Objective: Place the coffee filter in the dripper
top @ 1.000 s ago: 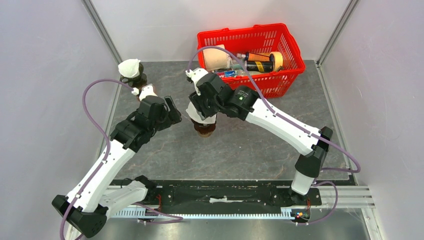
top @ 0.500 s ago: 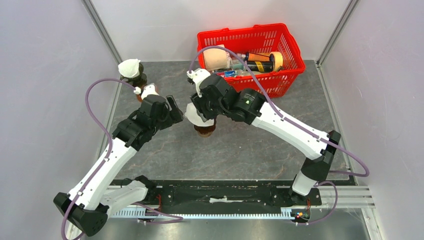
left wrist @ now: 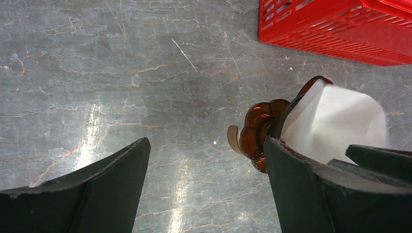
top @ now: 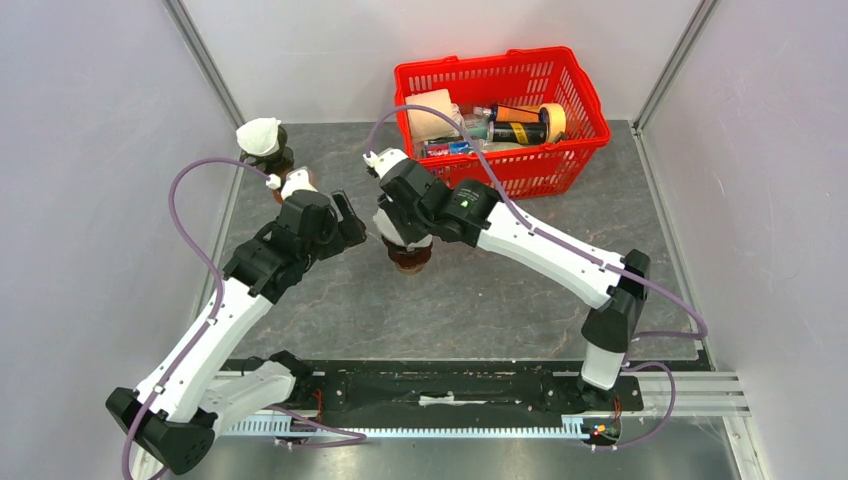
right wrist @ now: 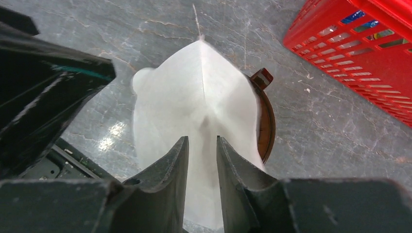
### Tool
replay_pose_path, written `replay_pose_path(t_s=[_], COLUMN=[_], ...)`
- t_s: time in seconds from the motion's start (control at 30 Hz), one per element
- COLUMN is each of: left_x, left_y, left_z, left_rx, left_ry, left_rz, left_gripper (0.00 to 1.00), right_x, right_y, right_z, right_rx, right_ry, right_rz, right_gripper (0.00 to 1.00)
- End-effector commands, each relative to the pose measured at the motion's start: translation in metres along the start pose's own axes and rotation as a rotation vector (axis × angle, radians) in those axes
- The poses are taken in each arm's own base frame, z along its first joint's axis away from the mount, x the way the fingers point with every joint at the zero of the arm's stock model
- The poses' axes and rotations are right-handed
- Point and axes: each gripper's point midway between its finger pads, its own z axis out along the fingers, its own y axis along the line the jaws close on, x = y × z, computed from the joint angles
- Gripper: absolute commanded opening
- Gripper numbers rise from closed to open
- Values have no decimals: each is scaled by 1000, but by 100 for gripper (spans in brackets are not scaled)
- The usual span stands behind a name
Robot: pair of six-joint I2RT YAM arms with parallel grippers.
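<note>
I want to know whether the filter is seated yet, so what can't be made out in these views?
Top view: the dripper is mostly under the right end effector.
Right wrist: the coffee filter covers the dripper's inside; whether the fingers grip it is unclear.
Left wrist: its own finger cuts off the filter's lower edge.
Top view: labels in the red basket are too small.
</note>
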Motion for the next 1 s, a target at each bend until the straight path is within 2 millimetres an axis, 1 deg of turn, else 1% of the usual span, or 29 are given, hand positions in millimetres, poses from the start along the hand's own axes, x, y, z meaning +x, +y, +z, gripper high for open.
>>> replay_pose_path(t_s=[0.0,0.07,0.13,0.2,0.27,0.33,0.37,0.47,0.57,0.63,0.8,0.97], left_x=[-7,-7,-7,-8,-8,-9,-9,-11,-13,-15,-17,-17], left_y=[-4,-4,-4,-6,-9,-11,-11,-12,-12,-12,-13,-13], left_z=[-3,-2,-2,-1,-1,-2,-2,-4,-6,-7,-9,-9], left_rx=[29,27,29,35,46,56,59,63,64,67,73,72], left_ry=[-33,-33,-31,-32,-30,-31,-31,-36,-46,-53,-59,-57], left_rz=[-18,-18,-18,-19,-19,-20,-20,-19,-23,-26,-30,-25], left_gripper=[93,93,94,94,94,94,94,94,94,94,94,94], right_x=[-16,-17,-18,-19,-16,-10,-8,-2,1,1,11,19], right_y=[-13,-22,-25,-22,-15,-5,-3,-7,-8,-12,-20,-12], right_z=[-1,0,-3,-5,-4,2,5,13,14,18,28,35], right_rx=[89,140,153,134,90,38,26,32,12,9,5,-50], right_ry=[-42,-48,-53,-54,-40,-11,3,45,63,74,135,171], right_rz=[26,28,29,23,8,-5,-4,5,15,28,46,27], right_gripper=[34,36,37,38,38,39,39,39,39,38,35,34])
